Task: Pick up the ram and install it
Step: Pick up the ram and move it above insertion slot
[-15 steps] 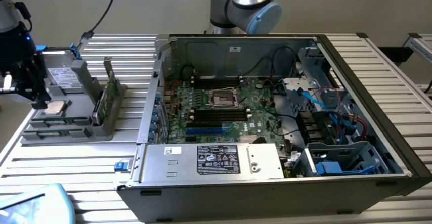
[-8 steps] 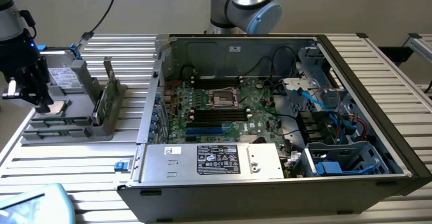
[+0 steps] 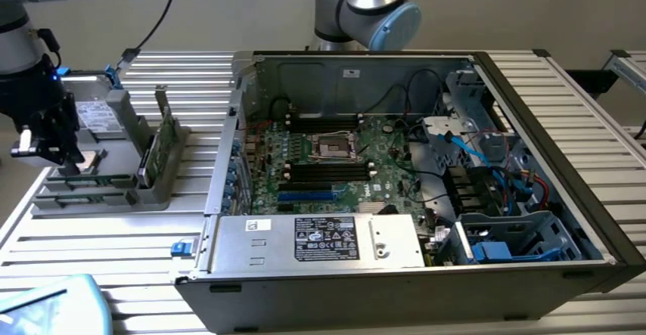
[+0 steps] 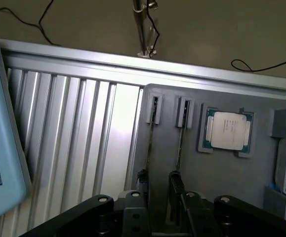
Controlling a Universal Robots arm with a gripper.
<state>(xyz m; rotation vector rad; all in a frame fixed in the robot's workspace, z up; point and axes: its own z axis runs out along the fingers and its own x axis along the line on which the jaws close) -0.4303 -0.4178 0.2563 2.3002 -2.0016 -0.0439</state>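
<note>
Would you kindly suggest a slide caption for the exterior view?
Gripper over the grey parts tray, ram standing in its holder, beside the open computer case.

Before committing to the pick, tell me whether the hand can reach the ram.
Probably yes. The ram stands upright in the gray holder with nothing over its top edge, and the open hand hangs close by.

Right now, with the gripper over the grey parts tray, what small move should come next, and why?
Probably a slight sideways shift, centring the open black gripper over one thin green ram stick: in the wrist view the two upright sticks line up with the fingers, not the gap, and nothing is held.
</note>
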